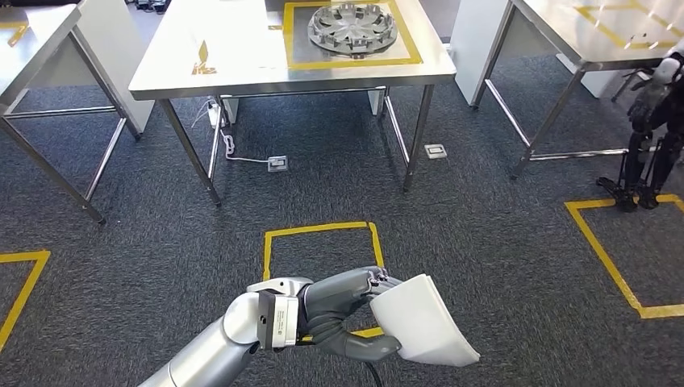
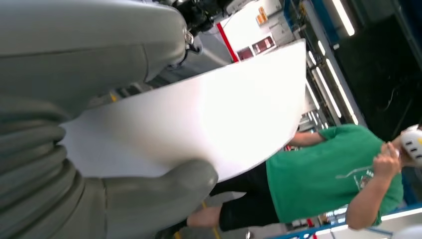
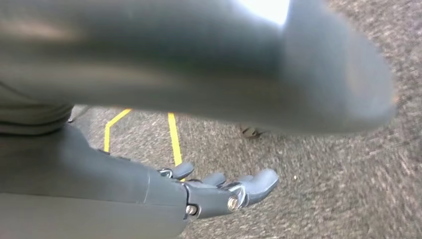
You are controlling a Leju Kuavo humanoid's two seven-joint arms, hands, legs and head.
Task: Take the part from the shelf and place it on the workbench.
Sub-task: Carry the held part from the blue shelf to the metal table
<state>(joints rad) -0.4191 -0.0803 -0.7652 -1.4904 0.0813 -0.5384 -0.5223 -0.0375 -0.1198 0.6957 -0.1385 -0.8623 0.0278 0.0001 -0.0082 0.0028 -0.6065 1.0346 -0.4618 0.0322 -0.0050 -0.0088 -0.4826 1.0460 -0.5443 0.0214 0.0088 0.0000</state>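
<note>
Already the white part (image 1: 423,322) is in the left robot hand (image 1: 343,310), gripped low over the carpet, with the worktop (image 1: 242,48) well ahead. Right robot hand (image 3: 226,191) hangs loose, holding nothing. Carry and placing remain.

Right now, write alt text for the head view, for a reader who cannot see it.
The robot's left hand holds a white curved part low over grey carpet marked with a yellow tape square. Ahead stands a steel workbench bearing a round grey slotted disc inside a yellow outline, with other steel tables at either side.
</note>
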